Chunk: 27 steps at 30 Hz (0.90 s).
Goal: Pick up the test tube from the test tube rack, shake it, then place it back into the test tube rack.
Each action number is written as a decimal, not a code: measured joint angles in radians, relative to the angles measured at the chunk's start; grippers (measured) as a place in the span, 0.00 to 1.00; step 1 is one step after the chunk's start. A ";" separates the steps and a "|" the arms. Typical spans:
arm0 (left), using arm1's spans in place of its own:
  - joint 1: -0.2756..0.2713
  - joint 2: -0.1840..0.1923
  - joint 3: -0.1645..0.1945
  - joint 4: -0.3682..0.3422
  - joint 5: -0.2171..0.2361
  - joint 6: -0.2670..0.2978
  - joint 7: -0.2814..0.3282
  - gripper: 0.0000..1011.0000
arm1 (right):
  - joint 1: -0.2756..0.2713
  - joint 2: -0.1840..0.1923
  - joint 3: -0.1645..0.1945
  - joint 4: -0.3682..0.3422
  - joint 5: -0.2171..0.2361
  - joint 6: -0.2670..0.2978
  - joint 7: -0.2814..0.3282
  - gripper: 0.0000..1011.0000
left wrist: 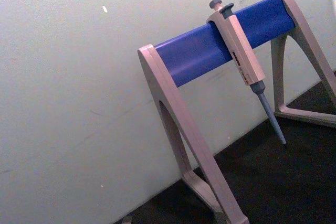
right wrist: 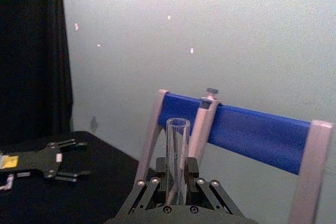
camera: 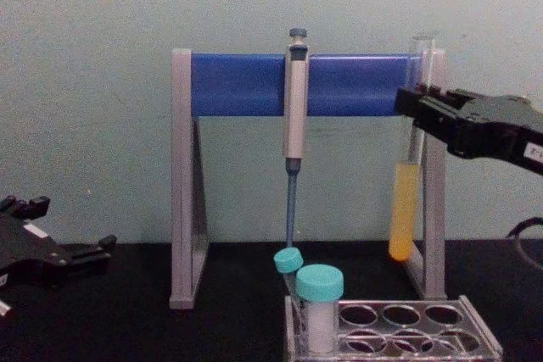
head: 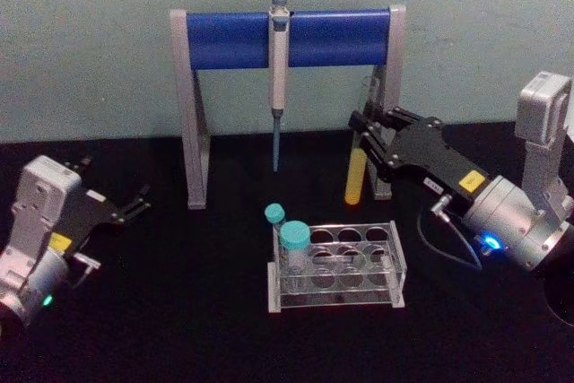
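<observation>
The test tube (camera: 410, 158) is pinched near its top by the right hand (camera: 417, 113) and held upright in the air, behind the rack (head: 398, 265). The left hand (head: 117, 182) is seen spread open, low at the left of the worktop (head: 179, 311).

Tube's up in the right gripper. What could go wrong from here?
The test tube is uncapped, so hard shaking could fling out its yellow-orange liquid. The right gripper holds it close to the right leg of the pipette stand; a sideways swing might strike it. The left gripper idles at left.
</observation>
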State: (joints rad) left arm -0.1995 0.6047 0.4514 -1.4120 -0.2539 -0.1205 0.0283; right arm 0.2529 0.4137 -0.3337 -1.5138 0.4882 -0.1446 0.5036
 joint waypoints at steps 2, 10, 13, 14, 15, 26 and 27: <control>0.000 0.000 0.000 0.000 0.000 0.000 0.000 0.99 | 0.003 0.000 -0.004 0.003 0.002 0.000 0.011 0.23; 0.000 0.000 0.000 0.000 0.000 0.000 0.000 0.99 | 0.019 0.023 -0.033 0.005 0.035 0.006 0.092 0.23; 0.000 0.000 0.000 0.000 0.000 0.000 0.000 0.99 | 0.019 0.043 -0.043 -0.011 0.056 0.020 0.123 0.23; 0.000 0.000 0.000 0.000 0.000 0.000 0.000 0.99 | 0.018 0.049 -0.045 -0.016 0.061 0.024 0.129 0.23; 0.000 0.000 0.000 0.000 0.000 0.000 0.000 0.99 | 0.016 0.055 -0.046 -0.021 0.066 0.028 0.134 0.23; 0.000 0.000 0.000 0.000 0.000 0.000 0.000 0.99 | -0.039 0.174 -0.036 -0.127 0.087 0.120 0.095 0.23; 0.000 0.000 0.000 0.000 0.000 0.000 0.000 0.99 | -0.044 0.180 -0.031 -0.133 0.087 0.123 0.088 0.23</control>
State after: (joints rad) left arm -0.1995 0.6047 0.4514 -1.4120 -0.2539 -0.1205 0.0283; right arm 0.2087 0.5934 -0.3651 -1.6463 0.5748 -0.0216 0.5918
